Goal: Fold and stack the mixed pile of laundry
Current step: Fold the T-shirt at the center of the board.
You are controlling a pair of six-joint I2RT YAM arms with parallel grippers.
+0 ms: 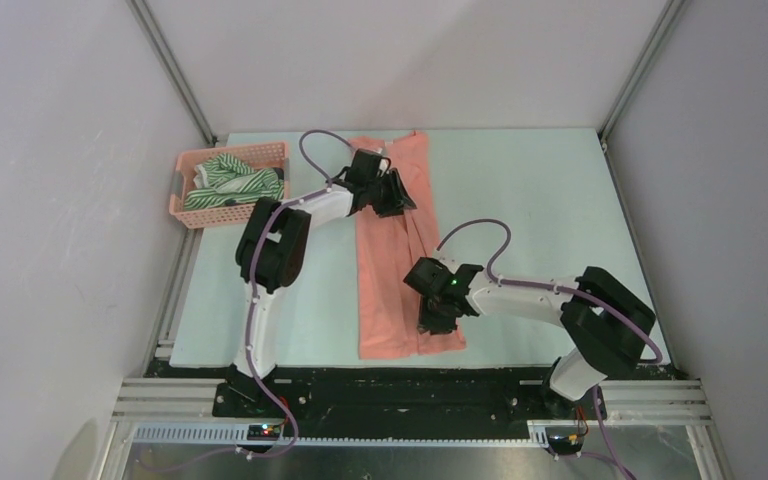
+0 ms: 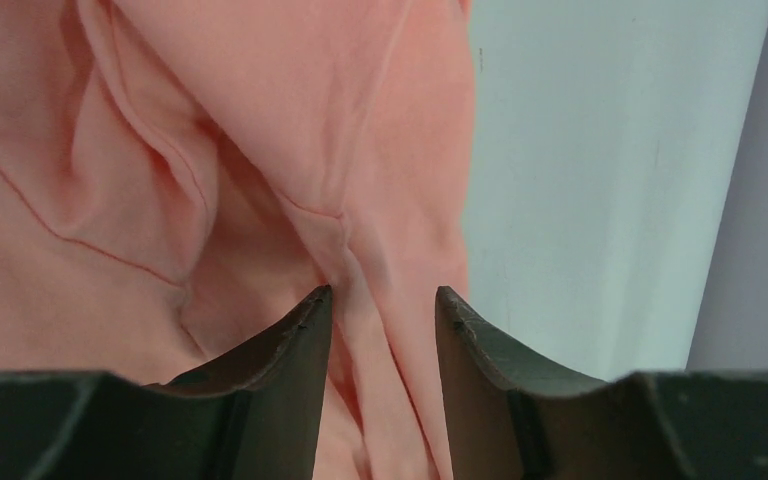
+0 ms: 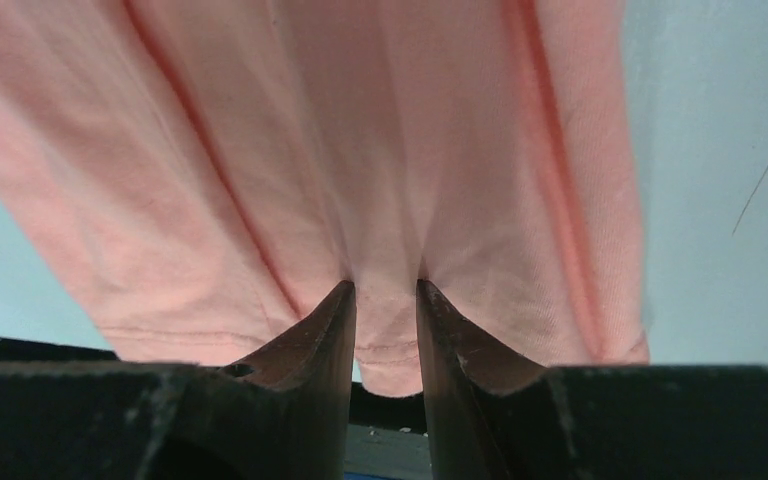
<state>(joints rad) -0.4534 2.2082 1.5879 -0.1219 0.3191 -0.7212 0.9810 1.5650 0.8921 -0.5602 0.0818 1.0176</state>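
Observation:
The salmon-pink shirt lies as a long strip down the middle of the table, creased lengthwise. My left gripper is at its upper part, jaws closing on a raised fold of the shirt; the left gripper has cloth filling its gap. My right gripper is at the near hem, and in the right wrist view the gripper is closing on the shirt's hem edge. The green-and-white striped garment lies bunched in the basket, with a dark bit of cloth at its right end.
The pink plastic lattice basket stands at the table's far left corner. The pale table top extends to the right of the shirt. A black strip runs along the near edge by the arm bases.

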